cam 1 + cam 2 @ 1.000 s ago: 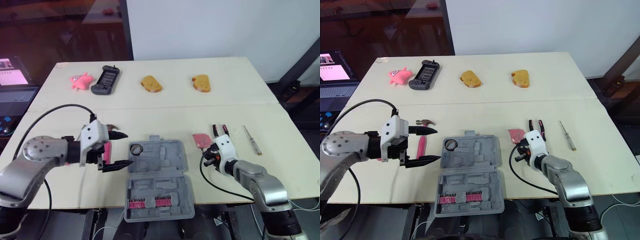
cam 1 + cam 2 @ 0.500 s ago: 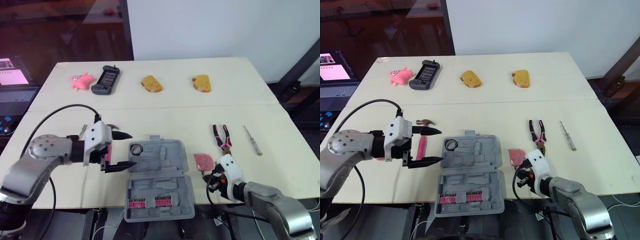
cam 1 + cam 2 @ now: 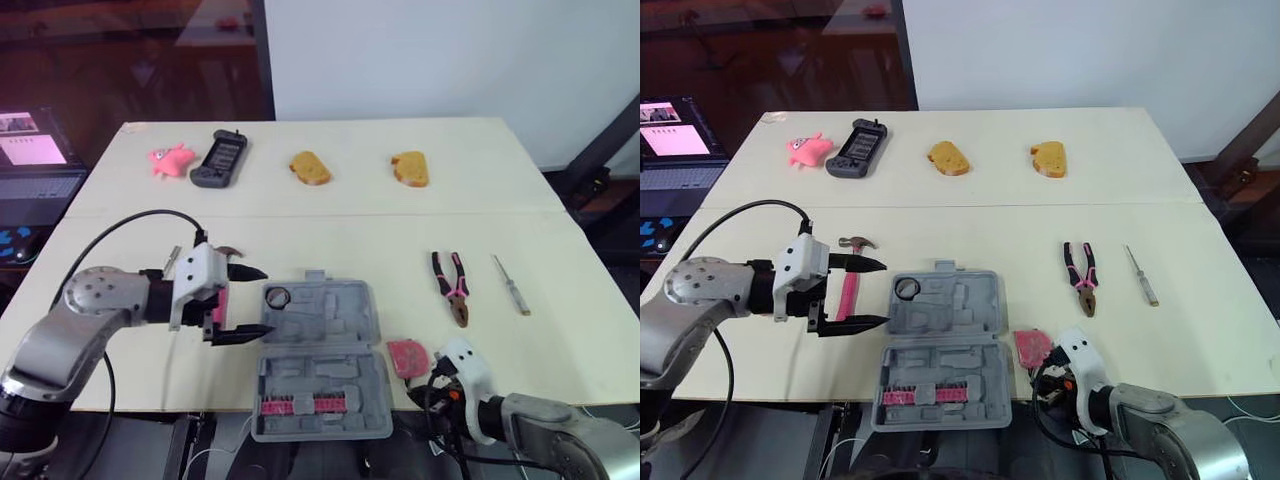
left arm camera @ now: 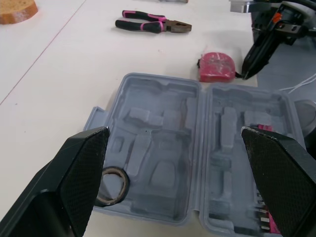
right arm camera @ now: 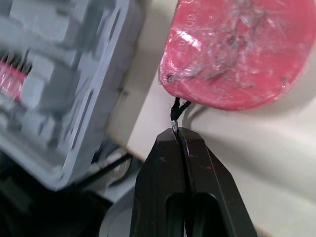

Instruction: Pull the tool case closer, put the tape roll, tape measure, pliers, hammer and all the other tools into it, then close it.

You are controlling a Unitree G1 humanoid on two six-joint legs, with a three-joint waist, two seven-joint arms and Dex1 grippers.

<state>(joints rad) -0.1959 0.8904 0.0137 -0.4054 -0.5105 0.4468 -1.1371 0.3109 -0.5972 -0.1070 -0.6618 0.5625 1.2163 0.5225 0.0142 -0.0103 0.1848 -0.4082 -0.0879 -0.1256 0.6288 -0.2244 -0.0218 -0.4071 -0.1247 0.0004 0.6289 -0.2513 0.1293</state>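
From the head camera, my right gripper [image 3: 438, 378] has dragged the tape measure [image 3: 407, 357] away from the pliers [image 3: 452, 287] to the table's [image 3: 350, 230] near edge, just beside the tool case [image 3: 320, 310], ready for boxing. Left wrist: left gripper [image 4: 173, 143] spread wide before the case, tape roll [image 4: 111, 178] seated. Right wrist: fingers pinched on the measure's cord [image 5: 176, 109]; measure partly cropped.

Hammer [image 3: 849, 290] handle partly behind left claw [image 3: 884, 293] — tape measure [image 5: 237, 54], laptop [image 3: 670, 160] cut by edges
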